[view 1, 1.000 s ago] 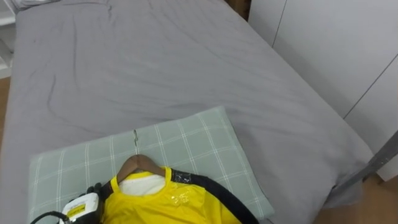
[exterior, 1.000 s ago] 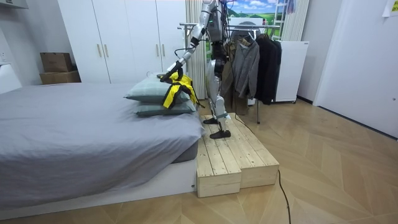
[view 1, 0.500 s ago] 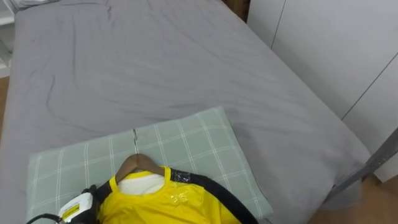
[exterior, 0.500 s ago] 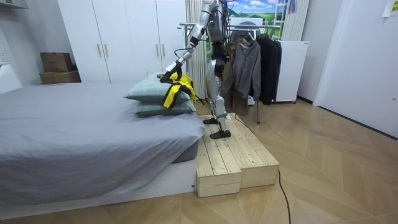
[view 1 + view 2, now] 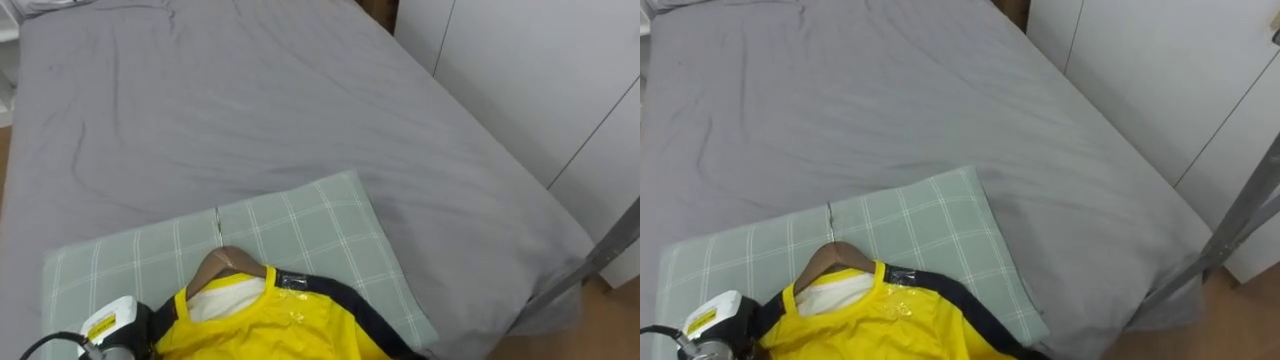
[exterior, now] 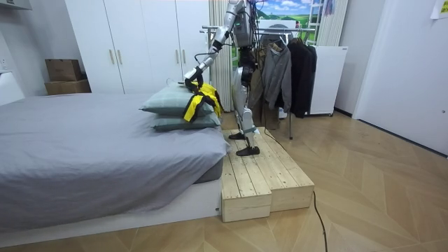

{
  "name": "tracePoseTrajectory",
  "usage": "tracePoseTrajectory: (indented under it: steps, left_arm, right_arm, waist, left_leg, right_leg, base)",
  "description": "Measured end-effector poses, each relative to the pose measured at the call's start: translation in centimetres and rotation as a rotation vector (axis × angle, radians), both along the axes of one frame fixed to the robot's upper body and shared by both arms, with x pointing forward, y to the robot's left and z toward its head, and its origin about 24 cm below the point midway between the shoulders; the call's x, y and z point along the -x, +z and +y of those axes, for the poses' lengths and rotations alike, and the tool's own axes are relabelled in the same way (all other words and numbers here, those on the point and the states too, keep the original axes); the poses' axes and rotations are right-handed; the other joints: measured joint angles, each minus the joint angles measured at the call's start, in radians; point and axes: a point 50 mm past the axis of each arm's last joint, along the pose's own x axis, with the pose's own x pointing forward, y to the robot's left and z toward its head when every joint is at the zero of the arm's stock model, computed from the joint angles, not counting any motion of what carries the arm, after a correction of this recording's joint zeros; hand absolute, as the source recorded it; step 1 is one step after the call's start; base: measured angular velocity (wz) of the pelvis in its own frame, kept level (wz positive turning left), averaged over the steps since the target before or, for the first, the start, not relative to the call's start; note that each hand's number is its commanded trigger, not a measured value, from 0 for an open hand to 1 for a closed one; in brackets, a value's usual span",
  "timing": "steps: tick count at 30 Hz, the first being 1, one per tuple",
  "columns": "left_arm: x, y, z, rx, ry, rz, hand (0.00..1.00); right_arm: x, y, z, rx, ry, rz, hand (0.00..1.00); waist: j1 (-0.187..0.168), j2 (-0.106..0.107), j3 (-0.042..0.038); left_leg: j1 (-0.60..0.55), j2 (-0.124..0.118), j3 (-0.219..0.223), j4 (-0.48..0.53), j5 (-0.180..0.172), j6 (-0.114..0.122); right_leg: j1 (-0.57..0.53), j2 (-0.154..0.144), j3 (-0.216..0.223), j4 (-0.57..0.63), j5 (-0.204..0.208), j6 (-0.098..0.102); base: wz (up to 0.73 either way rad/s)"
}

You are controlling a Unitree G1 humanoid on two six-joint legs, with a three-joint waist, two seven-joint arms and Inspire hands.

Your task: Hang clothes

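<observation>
The left hand (image 5: 125, 335) is at the yellow shirt's (image 5: 270, 325) shoulder, and I cannot tell its hold; if lifted so, the shirt could slip off the hanger (image 5: 228, 262) just beside the hand.

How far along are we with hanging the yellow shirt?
Done: the yellow shirt is on its wooden hanger. In hand: the left hand is at the shirt's shoulder on the pillow. Left: carrying it to the clothes rack behind the robot and hooking it on.
</observation>
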Motion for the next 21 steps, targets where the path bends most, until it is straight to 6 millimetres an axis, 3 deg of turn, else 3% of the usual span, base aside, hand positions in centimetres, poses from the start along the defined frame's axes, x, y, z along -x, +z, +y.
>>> tracePoseTrajectory:
  steps: [21]
  left_arm:
    - [0.03,-0.15,-0.32,0.041,0.016,-0.019,1.00]
  right_arm:
    - [0.08,-0.01,0.00,-0.002,0.003,-0.006,0.00]
  waist:
    - [0.015,0.006,0.0018]
  left_leg:
    - [0.012,0.000,0.002,-0.009,0.000,0.000]
  right_leg:
    - [0.010,0.001,0.001,-0.001,0.001,0.000]
  base:
    - [0.00]
